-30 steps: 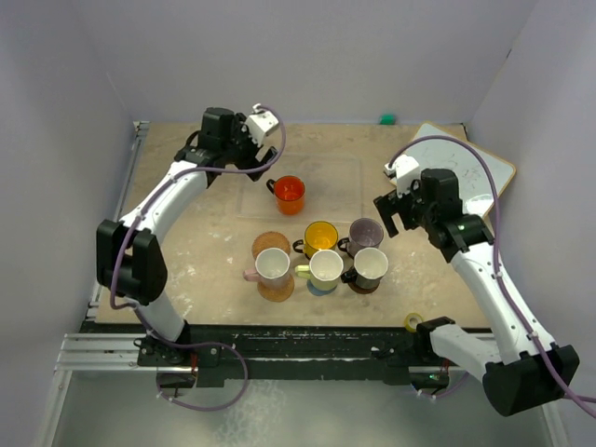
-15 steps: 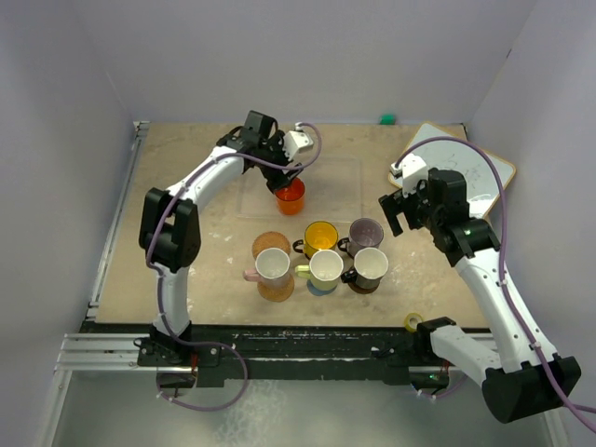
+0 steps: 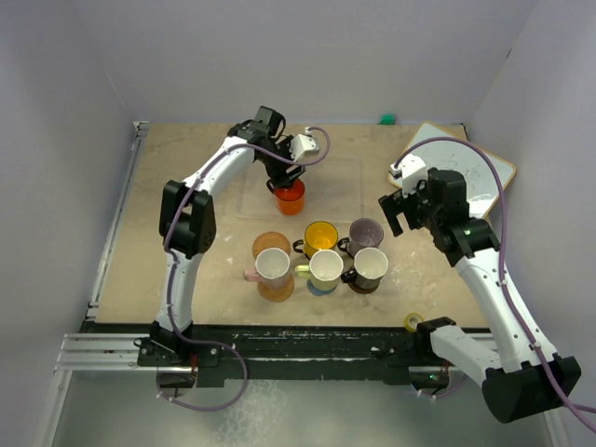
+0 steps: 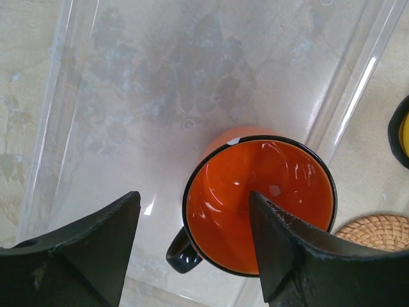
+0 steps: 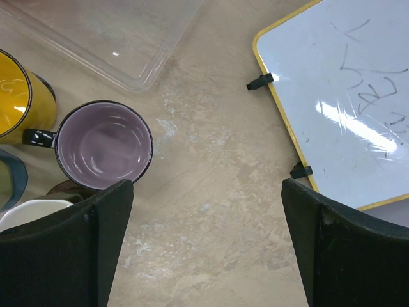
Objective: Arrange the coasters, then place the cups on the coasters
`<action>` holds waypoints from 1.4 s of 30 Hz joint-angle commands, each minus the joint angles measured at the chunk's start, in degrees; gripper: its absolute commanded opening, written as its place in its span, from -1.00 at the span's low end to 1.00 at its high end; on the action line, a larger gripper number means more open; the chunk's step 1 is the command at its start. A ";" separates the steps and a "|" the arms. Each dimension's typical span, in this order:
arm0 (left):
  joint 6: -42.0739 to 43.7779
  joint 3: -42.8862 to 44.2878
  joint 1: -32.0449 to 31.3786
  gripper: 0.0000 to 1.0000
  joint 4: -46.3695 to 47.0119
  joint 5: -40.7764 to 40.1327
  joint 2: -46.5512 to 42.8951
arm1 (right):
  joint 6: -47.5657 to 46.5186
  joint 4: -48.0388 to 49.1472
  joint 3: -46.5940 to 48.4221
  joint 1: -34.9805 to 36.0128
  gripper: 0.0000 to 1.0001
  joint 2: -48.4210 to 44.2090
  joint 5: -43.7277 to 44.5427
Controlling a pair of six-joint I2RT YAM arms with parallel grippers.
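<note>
Mugs: six in all.
Red-orange mug [image 4: 259, 198]: one. It stands alone on the clear tray [image 4: 192, 64], with its black handle toward the camera in the left wrist view.
Other mugs: five, all closer to the arm bases than the red-orange mug. The yellow mug [image 3: 321, 235] and mauve mug [image 3: 365, 231] come first. The pink mug [image 3: 272, 266], pale green mug [image 3: 326, 267] and black mug [image 3: 370, 265] come after.
Coasters: I can count four. One woven coaster [image 3: 268, 243] lies bare between the red-orange mug and the pink mug. The others peek out from under the pink, pale green and black mugs.
Left gripper [image 4: 192, 243]: just over the red-orange mug, jaws partly apart. One finger is over the mug's inside and one is outside it. It grips nothing.
Right gripper [image 5: 204, 243]: well to the right of the red-orange mug, jaws spread wide, empty.
Whiteboard [image 5: 345, 96]: one, far right of the red-orange mug.
</note>
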 commanded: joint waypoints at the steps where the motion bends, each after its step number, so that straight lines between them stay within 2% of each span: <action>1: 4.11 5.10 -0.22 0.28 -3.26 2.88 2.26 | -0.91 1.95 0.05 -0.38 1.00 -0.50 -0.16; 9: 5.51 9.89 -0.81 0.07 -4.71 5.70 6.22 | -1.19 2.09 -1.41 -0.43 1.00 -0.59 -0.15; 19: 7.82 12.99 -1.19 -0.07 -8.30 6.58 9.22 | -1.37 2.11 -1.53 -0.40 1.00 -0.59 -0.50; 42: 11.17 13.02 -1.32 -0.86 -11.22 5.55 7.84 | -1.55 2.14 -1.62 -0.38 1.00 -0.24 -0.43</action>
